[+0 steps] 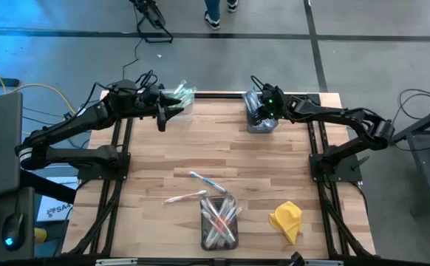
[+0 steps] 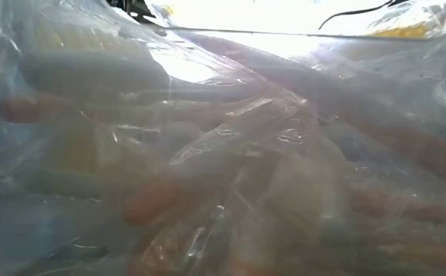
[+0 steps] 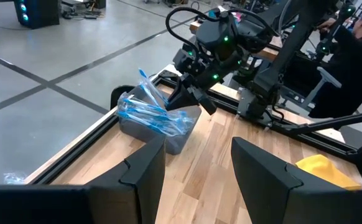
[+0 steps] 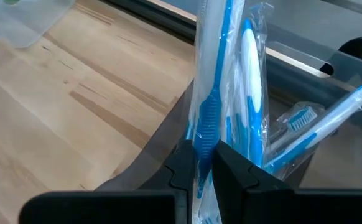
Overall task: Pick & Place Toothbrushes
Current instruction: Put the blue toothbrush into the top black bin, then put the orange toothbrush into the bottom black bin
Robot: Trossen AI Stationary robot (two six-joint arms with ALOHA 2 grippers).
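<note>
Wrapped toothbrushes lie in three small bins. A bin of blue ones [image 1: 261, 118] stands at the far right, a bin of green ones [image 1: 179, 98] at the far left, and a bin of pink-red ones [image 1: 219, 222] at the near middle. Two loose toothbrushes [image 1: 200, 181] lie on the wood beyond the near bin. My right gripper [image 4: 204, 163] is over the blue bin [image 4: 305, 81], shut on a blue toothbrush. My left gripper [image 3: 196, 165] is open and empty, hovering just beside the green bin [image 1: 162, 117]. My right gripper pinches one blue toothbrush in its clear wrapper between the two fingers, on the ribbed blue handle [image 4: 204, 127]. The fingers [image 4: 231, 171] lie across it. The toothbrush runs on past them over the bin's wall, beside other blue toothbrushes; whether it is lifted clear I cannot tell.
A crumpled yellow cloth [image 1: 287, 220] lies near the table's near right corner. The near bin's clear wall and wrapped pink toothbrushes [image 2: 223, 169] fill the low view. Black frame rails run along the table's edges [image 1: 119, 185]. Bare wood lies across the table's middle.
</note>
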